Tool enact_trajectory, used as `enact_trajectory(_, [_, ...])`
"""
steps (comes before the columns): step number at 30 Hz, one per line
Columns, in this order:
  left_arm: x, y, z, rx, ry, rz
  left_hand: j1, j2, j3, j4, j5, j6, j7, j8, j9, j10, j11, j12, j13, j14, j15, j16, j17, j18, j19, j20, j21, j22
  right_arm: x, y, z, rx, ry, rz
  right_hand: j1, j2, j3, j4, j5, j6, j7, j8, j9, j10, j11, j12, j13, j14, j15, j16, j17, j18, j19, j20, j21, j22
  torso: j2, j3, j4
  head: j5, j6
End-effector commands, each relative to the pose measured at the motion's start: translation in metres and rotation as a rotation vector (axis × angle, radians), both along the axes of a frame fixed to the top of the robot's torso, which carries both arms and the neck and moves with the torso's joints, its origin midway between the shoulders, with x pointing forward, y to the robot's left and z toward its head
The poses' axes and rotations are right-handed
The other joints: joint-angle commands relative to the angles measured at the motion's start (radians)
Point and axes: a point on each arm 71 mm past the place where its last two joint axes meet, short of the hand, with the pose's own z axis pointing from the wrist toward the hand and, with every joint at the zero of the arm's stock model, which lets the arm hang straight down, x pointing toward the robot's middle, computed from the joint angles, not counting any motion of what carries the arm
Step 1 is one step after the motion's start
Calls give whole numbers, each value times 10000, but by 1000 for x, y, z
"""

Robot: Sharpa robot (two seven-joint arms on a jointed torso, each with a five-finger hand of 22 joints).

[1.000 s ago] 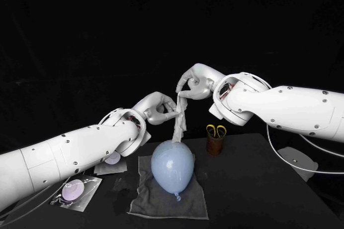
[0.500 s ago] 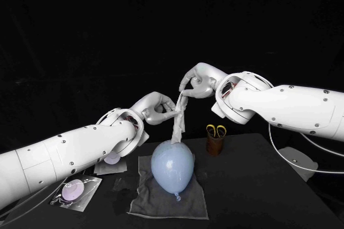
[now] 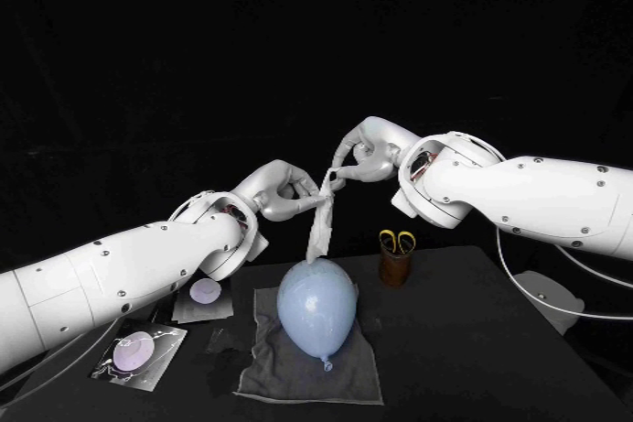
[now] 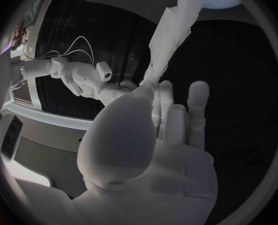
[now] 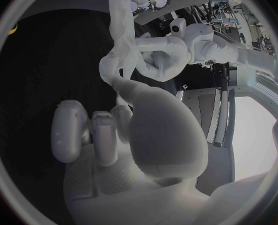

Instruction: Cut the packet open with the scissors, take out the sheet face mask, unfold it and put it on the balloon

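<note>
mask [image 3: 321,223] — white strip, folded, hanging vert.

Left hand [image 3: 285,192] higher, nearer right hand [image 3: 363,158]

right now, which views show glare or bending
Head view: the black table fades into the dark backdrop. Right wrist view: fisheye curves edges, and a bright pane glares beside the right hand pinching the mask. Left wrist view: same curving.

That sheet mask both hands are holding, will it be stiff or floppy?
Probably floppy: the sheet mask hangs as a limp, bunched strip from the left hand and right hand. Likely clingy too, since its folds look stuck together.
</note>
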Motion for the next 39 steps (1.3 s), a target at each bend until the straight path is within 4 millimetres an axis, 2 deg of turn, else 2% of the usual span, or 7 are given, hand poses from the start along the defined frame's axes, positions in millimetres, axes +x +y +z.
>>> enact_trajectory(1, [2, -2, 5, 211, 303, -342, -147, 10, -61, 4, 16, 90, 8, 36, 165, 68, 21, 45, 18, 41, -6, 55, -4, -62, 52, -27, 16, -21, 0, 0, 0, -164, -24, 91, -119, 2, 57, -10, 13, -19, 63, 35, 11, 448, -11, 67, 1078, 1098, 27, 42, 2626, -113, 269, 16, 35, 1985, 3, 5, 2, 6, 12])
enact_trajectory(9, [7, -3, 17, 616, 550, -531, -372, 443, -3, -6, 18, -107, 76, -111, 67, -137, 69, -126, -54, -77, 21, 16, -183, -39, -110, -43, -106, -212, 1, 0, 0, -135, -57, 59, -119, 2, 57, -10, 13, -19, 63, 35, 11, 448, -11, 67, 1078, 1098, 27, 42, 2626, -113, 269, 16, 35, 1985, 3, 1, 1, 18, 31])
enact_trajectory(23, [11, 0, 22, 1441, 952, -731, 331, 1425, 948, -35, 19, -1233, 643, -799, -167, -902, 545, -727, -363, -752, 441, -123, -961, 81, -934, 242, -633, -1009, 3, -3, 2, -87, -205, -54, -119, 2, 57, -10, 13, -19, 63, 35, 11, 448, -11, 67, 1078, 1098, 27, 42, 2626, -113, 269, 16, 35, 1985, 13, 4, 4, -16, 32])
enact_trajectory(28, [12, 2, 23, 1388, 854, -700, 518, 1187, 1127, -85, 17, -1144, 612, -756, -130, -872, 522, -656, -336, -714, 447, -68, -854, 100, -935, 297, -588, -942, 3, -3, 2, -87, -229, -55, -150, -4, 79, -25, 14, -25, 63, 47, 14, 445, -11, 60, 1076, 1098, 27, 42, 2626, -117, 276, 17, 57, 1990, 17, 1, 4, -23, 20])
enact_trajectory(31, [13, 3, 25, 1225, 738, -652, 920, 612, 1201, -444, 16, -944, 551, -618, -55, -730, 413, -615, -341, -662, 363, -28, -768, 101, -851, 273, -477, -789, 3, -3, 2, -94, -231, -59, -150, -4, 79, -25, 14, -25, 63, 47, 14, 445, -11, 60, 1076, 1098, 27, 42, 2626, -117, 276, 17, 57, 1990, 12, -2, 7, -20, 5])
enact_trajectory(34, [13, 3, 26, 1090, 632, -640, 1006, 312, 1205, -532, 18, -787, 528, -514, -11, -573, 355, -621, -370, -639, 312, -14, -746, 96, -813, 238, -412, -717, 3, -3, 2, -102, -230, -61, -150, -4, 79, -25, 14, -25, 63, 47, 14, 445, -11, 60, 1076, 1098, 27, 42, 2626, -117, 276, 17, 57, 1990, 8, -3, 10, -23, 4])
enact_trajectory(39, [13, 4, 28, 881, 411, -655, 1071, 85, 1290, -588, 22, -601, 490, -402, 34, -364, 285, -687, -436, -581, 245, 7, -681, 73, -722, 179, -289, -558, 4, -2, 2, -108, -230, -48, -150, -4, 79, -25, 14, -25, 63, 47, 14, 445, -11, 60, 1076, 1098, 27, 42, 2626, -117, 276, 17, 57, 1990, 10, -6, 14, -3, 14])
